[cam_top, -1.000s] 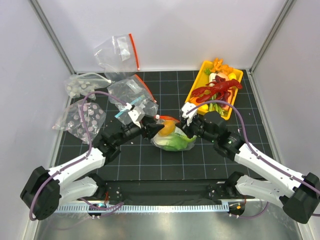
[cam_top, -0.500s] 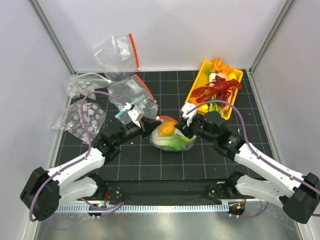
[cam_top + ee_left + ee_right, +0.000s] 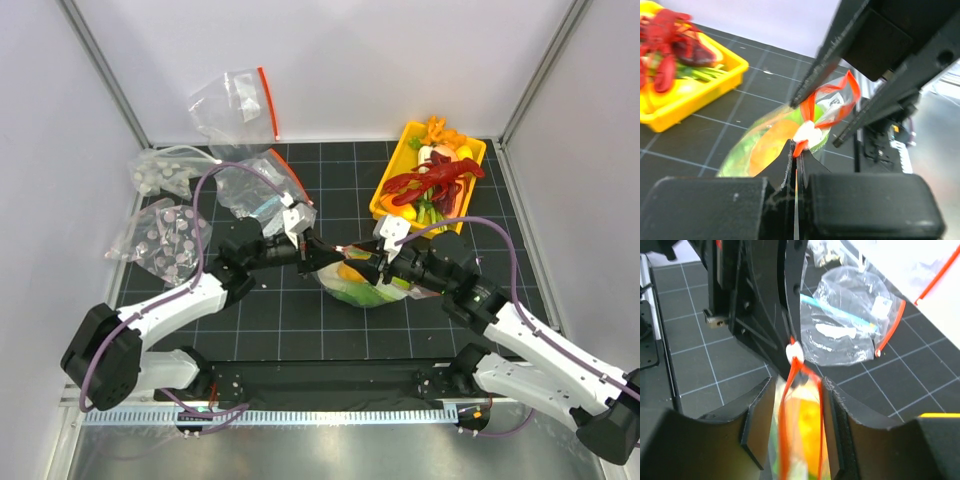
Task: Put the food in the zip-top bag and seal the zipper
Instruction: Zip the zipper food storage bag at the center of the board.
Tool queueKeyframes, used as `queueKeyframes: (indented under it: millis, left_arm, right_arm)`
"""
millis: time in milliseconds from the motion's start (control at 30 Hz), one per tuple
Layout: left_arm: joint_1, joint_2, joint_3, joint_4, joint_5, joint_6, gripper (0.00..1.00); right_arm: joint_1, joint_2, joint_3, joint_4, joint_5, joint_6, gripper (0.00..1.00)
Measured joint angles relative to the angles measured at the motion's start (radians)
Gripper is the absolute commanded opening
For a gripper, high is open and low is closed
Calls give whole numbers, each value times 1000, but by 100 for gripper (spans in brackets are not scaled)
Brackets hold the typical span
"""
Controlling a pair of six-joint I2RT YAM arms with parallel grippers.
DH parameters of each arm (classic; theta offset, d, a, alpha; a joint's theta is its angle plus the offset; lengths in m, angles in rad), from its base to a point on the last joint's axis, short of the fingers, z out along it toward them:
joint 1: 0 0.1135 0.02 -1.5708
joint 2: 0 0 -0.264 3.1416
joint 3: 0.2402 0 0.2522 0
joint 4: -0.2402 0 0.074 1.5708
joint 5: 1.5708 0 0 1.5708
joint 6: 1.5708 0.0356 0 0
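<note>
We see left jaws clenched on the end of the narrow red-orange zipper strip [image 3: 854, 90], right jaws released astride it, clear crinkly plastic bag [image 3: 372, 292] with green and yellow-orange toy food [image 3: 767, 147] inside, on the black gridded bench [image 3: 300, 320].

Walls [image 3: 400, 60]: plain white, beyond the fingers [image 3: 840, 430]
Mat [image 3: 300, 320]: black, pale grid, beneath them
Posts [image 3: 105, 75]: grey metal, at corners
Light: even

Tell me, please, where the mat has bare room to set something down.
Bare: back middle of the mat, between the clear bags and the tray; also the near strip before the zip-top bag. Crowded: back left and centre.
</note>
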Motion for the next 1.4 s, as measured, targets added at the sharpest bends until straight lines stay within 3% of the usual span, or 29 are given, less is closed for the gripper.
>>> queueKeyframes:
  millis: [267, 500, 533, 600, 1400]
  left_arm:
    - [-23, 6, 4, -18, 84, -3, 0]
    - [-34, 6, 14, -48, 108, 7, 0]
    - [-37, 6, 16, -51, 108, 8, 0]
    - [-37, 6, 21, -58, 108, 8, 0]
    - [23, -46, -16, -99, -7, -79, 0]
  right_arm:
    - [7, 9, -5, 43, -61, -3, 47]
    - [9, 10, -6, 51, -78, -8, 22]
    - [9, 10, -6, 51, -80, -9, 11]
    - [9, 10, -6, 51, -85, -11, 1]
    - [20, 74, 15, 52, -3, -10, 1]
